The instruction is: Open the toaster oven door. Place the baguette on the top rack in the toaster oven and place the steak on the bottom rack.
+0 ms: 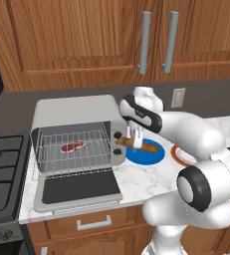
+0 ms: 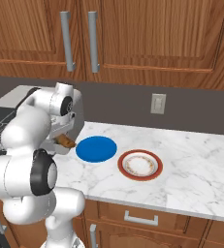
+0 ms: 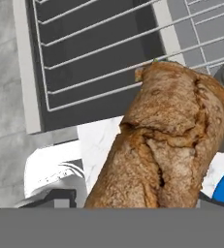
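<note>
The light grey toaster oven (image 1: 71,112) stands with its door (image 1: 79,189) folded down flat in front. Inside, the red steak (image 1: 73,146) lies on a wire rack (image 1: 76,159), which looks like the lower one. A second grid (image 1: 74,133) runs above it. My gripper (image 1: 135,141) hovers at the oven's right front corner, shut on the brown baguette (image 1: 142,145), just left of the blue plate (image 1: 147,154). In the hand view the baguette (image 3: 167,145) is large and close, with wire bars (image 3: 94,48) behind it. From the right base view the baguette (image 2: 66,141) sticks out below my gripper (image 2: 64,137).
A red-rimmed plate (image 2: 139,164) sits right of the blue plate (image 2: 96,148) on the marble counter (image 2: 191,160). A stovetop (image 1: 2,169) lies left of the oven. Wooden cabinets (image 1: 151,40) hang overhead, and a wall outlet (image 2: 157,103) is on the backsplash.
</note>
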Motion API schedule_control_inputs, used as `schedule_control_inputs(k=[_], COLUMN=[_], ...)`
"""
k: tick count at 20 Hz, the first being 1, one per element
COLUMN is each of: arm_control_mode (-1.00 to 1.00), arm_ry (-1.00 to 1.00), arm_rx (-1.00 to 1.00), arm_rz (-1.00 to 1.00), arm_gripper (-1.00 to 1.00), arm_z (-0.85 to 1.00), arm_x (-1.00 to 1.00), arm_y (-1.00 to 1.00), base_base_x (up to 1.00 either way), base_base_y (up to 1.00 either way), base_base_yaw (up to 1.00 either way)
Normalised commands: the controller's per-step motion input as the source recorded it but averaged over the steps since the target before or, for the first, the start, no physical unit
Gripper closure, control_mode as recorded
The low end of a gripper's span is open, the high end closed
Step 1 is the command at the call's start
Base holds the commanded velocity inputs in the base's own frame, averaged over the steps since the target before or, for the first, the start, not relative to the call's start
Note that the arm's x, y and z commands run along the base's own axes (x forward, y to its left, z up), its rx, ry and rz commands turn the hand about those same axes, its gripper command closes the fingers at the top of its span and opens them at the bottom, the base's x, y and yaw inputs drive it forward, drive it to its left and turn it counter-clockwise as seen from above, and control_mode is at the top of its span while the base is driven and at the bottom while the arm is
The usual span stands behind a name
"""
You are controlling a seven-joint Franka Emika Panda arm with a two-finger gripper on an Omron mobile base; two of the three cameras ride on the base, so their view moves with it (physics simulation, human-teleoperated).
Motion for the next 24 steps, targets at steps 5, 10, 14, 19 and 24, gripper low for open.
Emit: schedule_control_inputs(k=[5, 10, 14, 19, 24], arm_control_mode=[-1.00, -1.00, -1.00, -1.00, -1.00], arm_ry=[0.10, 0.03, -0.11, -0.16, -0.15], arm_rx=[0.00, 0.00, 0.00, -0.01, -0.08], arm_rz=[0.00, 0.00, 0.06, 0.07, 0.03], arm_gripper=[1.00, 1.00, 1.00, 1.00, 1.00], arm_z=[0.20, 0.16, 0.05, 0.05, 0.00], arm_x=[-0.48, -0.22, 0.00, 0.04, 0.28], arm_y=[0.20, 0.49, 0.75, 0.66, 0.57], base_base_x=[0.00, 0.00, 0.00, 0.00, 0.00], base_base_y=[0.00, 0.00, 0.00, 0.00, 0.00], base_base_yaw=[0.00, 0.00, 0.00, 0.00, 0.00])
